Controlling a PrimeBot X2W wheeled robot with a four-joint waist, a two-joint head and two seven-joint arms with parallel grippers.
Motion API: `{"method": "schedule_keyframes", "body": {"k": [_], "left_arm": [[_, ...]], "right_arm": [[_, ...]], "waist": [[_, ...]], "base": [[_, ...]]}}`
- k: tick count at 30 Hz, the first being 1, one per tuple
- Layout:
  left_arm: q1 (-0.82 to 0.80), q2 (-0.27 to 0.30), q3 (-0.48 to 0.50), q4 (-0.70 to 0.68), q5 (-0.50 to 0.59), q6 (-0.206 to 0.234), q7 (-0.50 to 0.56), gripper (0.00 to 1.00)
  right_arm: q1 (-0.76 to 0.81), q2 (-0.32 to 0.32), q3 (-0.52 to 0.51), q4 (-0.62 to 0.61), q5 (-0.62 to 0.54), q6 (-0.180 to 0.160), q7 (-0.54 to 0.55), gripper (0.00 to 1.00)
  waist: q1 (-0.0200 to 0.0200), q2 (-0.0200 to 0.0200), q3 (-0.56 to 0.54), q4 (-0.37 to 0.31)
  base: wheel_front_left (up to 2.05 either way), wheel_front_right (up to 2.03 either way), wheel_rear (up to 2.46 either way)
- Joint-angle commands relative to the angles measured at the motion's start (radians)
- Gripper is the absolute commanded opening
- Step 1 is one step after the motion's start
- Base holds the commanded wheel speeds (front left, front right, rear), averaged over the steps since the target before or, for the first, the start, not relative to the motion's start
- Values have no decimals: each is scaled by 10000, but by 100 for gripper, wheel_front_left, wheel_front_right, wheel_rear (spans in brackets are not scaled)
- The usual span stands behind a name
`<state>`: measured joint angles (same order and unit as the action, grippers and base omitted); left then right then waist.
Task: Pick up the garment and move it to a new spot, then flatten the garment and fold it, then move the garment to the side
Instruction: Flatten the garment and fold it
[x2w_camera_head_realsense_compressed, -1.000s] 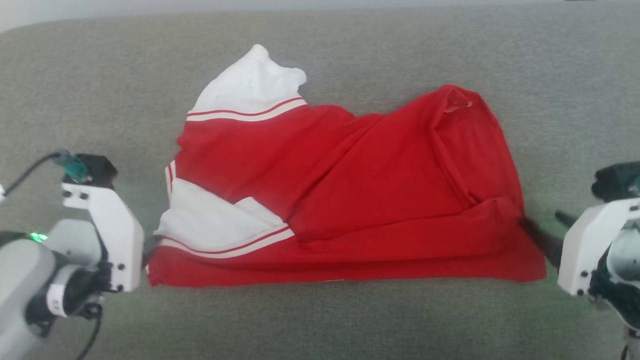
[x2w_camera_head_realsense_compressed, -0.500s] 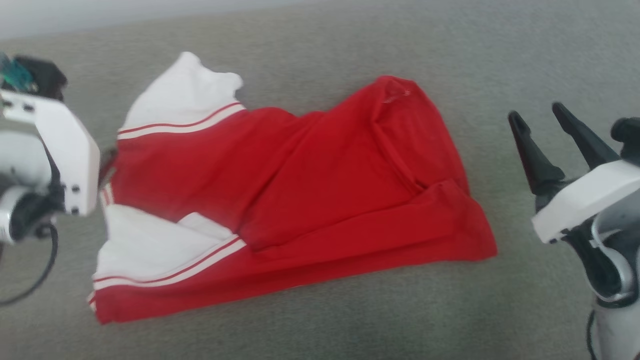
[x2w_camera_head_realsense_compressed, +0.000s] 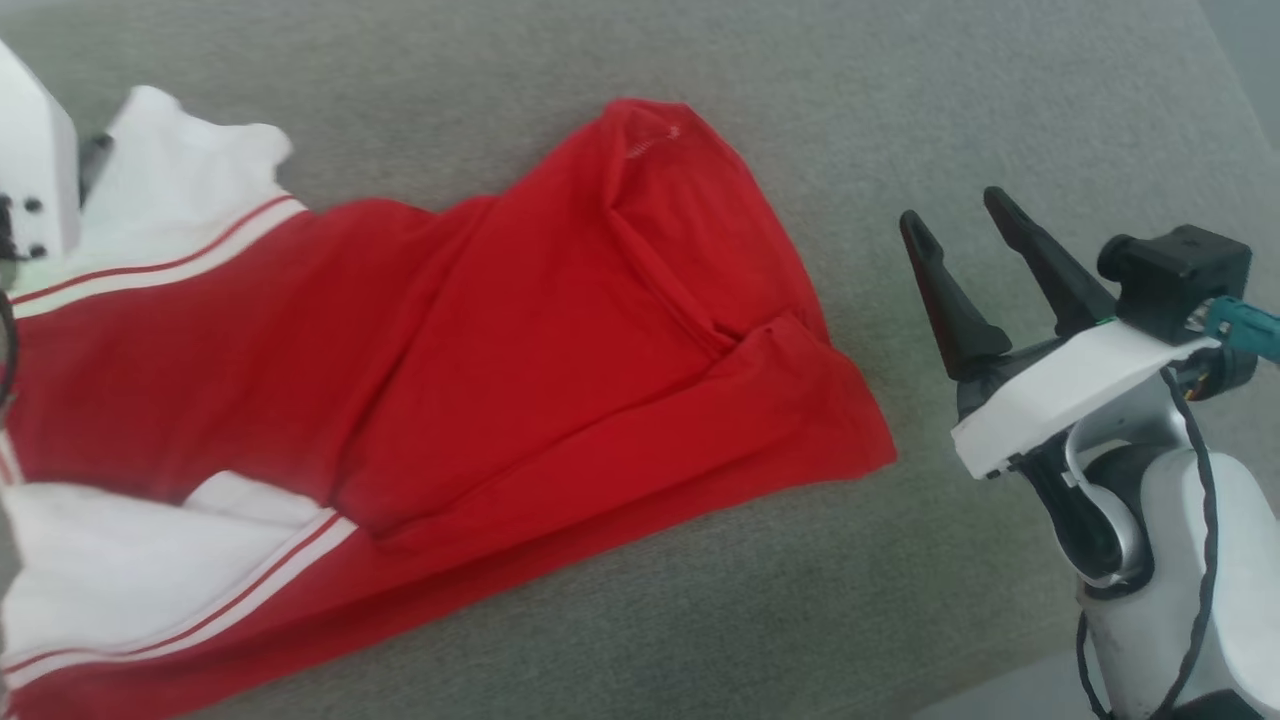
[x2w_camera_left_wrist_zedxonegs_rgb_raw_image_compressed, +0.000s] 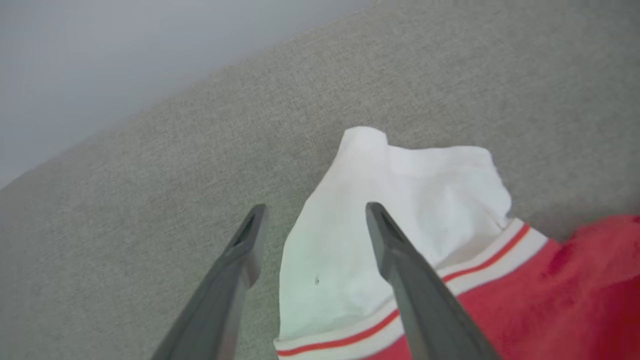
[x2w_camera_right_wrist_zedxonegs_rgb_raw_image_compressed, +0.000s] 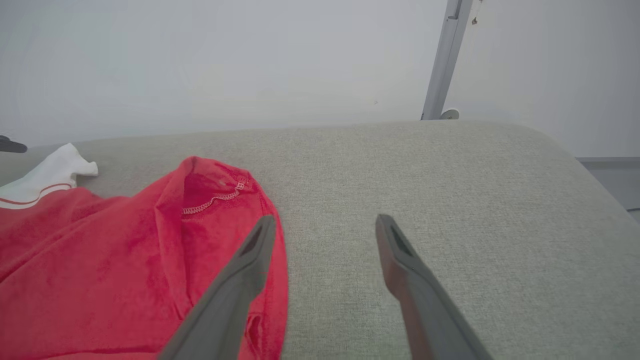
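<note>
Jaws of the right gripper stand apart with nothing between them. The unit hangs over bare grey upholstery, just beside the right edge of the garment. Jaws of the left gripper stand apart and empty over the white panel at the garment's far left corner; contact with the cloth cannot be determined. The garment lies crumpled and partly folded on the upholstery, red body to the right, white panels with striped trim to the left. A pale wall and a grey metal post stand behind
</note>
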<state>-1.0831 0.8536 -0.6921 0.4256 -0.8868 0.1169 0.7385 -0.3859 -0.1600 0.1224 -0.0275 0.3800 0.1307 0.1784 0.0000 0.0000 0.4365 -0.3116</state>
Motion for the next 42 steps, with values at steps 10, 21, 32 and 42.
{"method": "schedule_keyframes", "body": {"k": [10,21,32,42], "left_arm": [[-1067,-554,-154,2026,123,-321,342,100],[-1463,-1434,-383,3123,-132,-373,1082,0],[-2302,-2473,-501,3568,16,-663,509,0],[-2778,-3193,-622,4168,2,-1038,21,0]], "right_arm": [[-307,21,126,304,141,0,-221,100],[-997,-65,307,437,335,0,559,100],[-3584,-201,1078,1955,457,0,2411,100],[-5441,-59,1830,4354,701,0,4501,100]], "waist": [[0,0,705,-531],[0,0,904,-150],[0,0,1142,784],[0,0,1284,1428]], "base": [[0,0,0],[0,0,0],[0,0,0],[0,0,0]]}}
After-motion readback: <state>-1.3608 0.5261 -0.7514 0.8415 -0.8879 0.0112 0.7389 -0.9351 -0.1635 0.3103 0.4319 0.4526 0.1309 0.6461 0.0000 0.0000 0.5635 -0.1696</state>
